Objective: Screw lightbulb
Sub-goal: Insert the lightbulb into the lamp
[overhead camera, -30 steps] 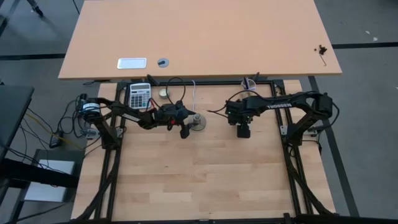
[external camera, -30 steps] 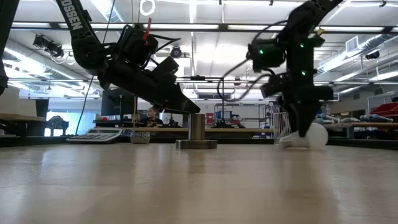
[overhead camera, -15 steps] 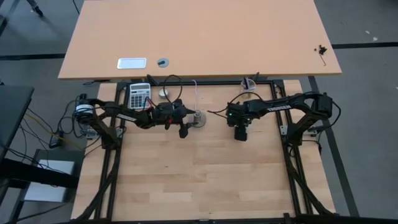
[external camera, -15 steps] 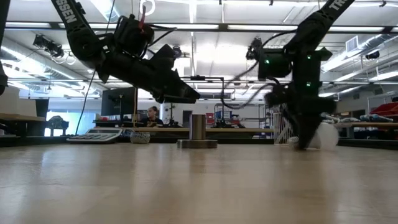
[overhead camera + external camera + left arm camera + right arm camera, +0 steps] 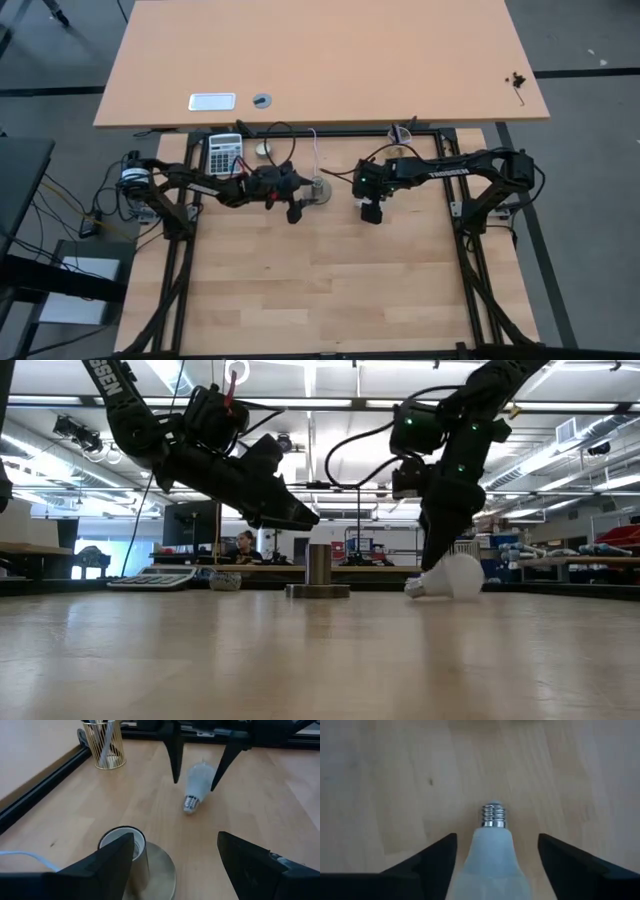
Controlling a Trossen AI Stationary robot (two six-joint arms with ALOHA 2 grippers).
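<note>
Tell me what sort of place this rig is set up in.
Probably a robotics lab or workshop: the low view shows an open hall with ceiling strip lights, workbenches and a seated person, and a calculator by the table.

Pale, matt wood with fine grain is seen across the table (image 5: 380, 780). The lightbulb (image 5: 491, 855) shows a frosted, matt white globe and a shiny ribbed metal screw end. Brushed grey metal with a dull sheen is shown on the socket (image 5: 131, 855). Glossy gold wire forms the cup (image 5: 104, 742).
</note>
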